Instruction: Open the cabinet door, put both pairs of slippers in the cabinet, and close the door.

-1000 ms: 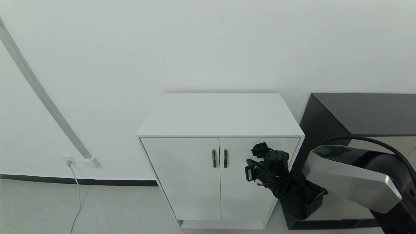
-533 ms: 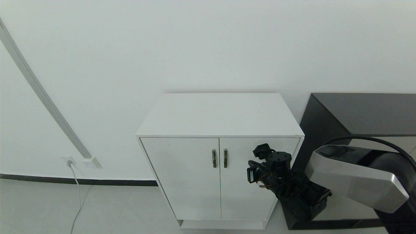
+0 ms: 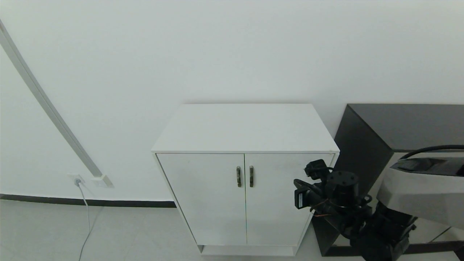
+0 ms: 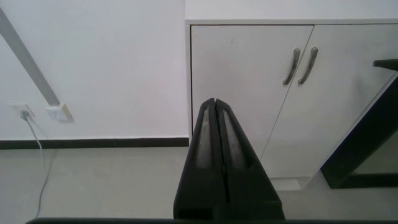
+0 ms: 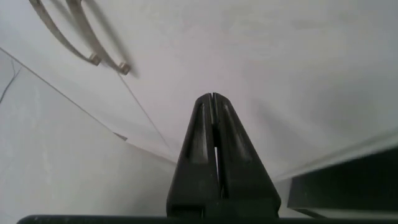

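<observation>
1. Two grippers, both clenched with nothing held. The left gripper (image 4: 215, 102) has its fingers pressed together and hangs over the floor (image 4: 112, 180), short of the cabinet.
2. The right gripper (image 5: 212, 96) also has its fingers together, with the tip close to the right door (image 5: 261, 50). Can't tell if it touches.
3. The right arm (image 3: 340, 203) is in front of the cabinet's right edge.
4. The white cabinet (image 3: 243, 127) stands on the floor against the wall (image 3: 232, 47). The left door (image 3: 203, 195) and right door are both closed. The left handle (image 3: 239, 176) and right handle (image 3: 251, 176) are upright, side by side at the centre seam.
5. A black unit (image 3: 398, 123) is just beside the cabinet on the robot's right.
6. On the far left, a socket (image 3: 76, 179) has a cable (image 3: 87, 217) dropping to the floor, and a slanted conduit (image 3: 47, 105) runs up the wall.
</observation>
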You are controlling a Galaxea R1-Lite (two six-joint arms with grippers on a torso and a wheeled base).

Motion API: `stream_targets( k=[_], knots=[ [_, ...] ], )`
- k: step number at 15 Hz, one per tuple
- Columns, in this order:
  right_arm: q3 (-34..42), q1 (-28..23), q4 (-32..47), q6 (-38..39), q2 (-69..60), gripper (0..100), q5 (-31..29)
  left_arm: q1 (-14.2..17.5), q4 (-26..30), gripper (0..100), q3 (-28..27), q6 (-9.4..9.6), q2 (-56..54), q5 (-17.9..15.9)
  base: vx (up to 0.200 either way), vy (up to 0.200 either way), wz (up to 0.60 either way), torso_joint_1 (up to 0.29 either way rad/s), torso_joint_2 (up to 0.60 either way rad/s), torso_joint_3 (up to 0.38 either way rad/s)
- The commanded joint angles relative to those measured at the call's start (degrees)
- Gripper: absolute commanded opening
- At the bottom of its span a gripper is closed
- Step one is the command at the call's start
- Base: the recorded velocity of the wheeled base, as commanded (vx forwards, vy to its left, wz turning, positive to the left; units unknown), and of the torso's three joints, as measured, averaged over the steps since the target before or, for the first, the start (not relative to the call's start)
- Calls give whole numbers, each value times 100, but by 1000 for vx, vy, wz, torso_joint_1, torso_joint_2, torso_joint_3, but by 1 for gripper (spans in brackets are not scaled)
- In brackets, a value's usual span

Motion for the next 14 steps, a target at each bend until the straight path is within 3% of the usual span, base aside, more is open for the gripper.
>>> stream_targets(
  k=[1, 14],
  knots=[
    [645, -241, -109, -62, -816, 0, -4, 1, 2, 0, 1, 1, 5, 1, 0, 0, 0, 0, 0, 0],
    [2649, -1498, -267, -414, -3119, 0, 14, 1, 2, 0, 1, 1, 5, 1, 0, 0, 0, 0, 0, 0]
  ],
)
